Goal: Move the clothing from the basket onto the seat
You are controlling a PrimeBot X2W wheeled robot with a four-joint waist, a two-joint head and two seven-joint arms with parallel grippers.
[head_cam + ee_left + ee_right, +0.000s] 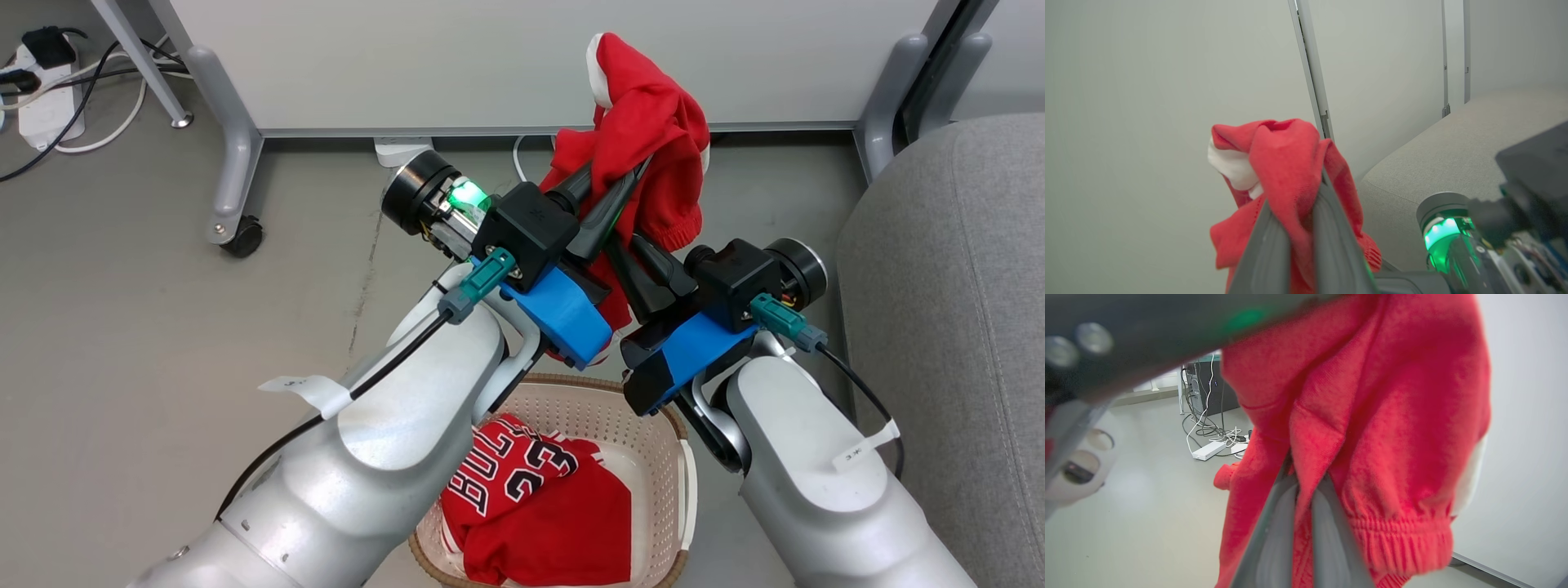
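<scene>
The red shorts point(653, 131) with white trim hang in the air above the basket, bunched over both grippers. My left gripper point(624, 167) is shut on the shorts point(1286, 155), its fingers pointing up and to the right. Just below it, my right gripper point(624, 241) is shut on a lower fold of the shorts point(1372, 416) near the elastic waistband. The cream basket point(679, 457) stands on the floor under my arms, and the red "BULLS 23" jersey point(531, 490) lies crumpled inside it. To the right is the grey seat point(947, 310), also in the left wrist view point(1453, 159).
A white partition panel point(531, 57) on grey legs with a caster point(242, 237) stands behind the shorts. A power strip point(41, 98) and cables lie on the floor at far left. Bare grey floor point(147, 310) stretches left of the basket.
</scene>
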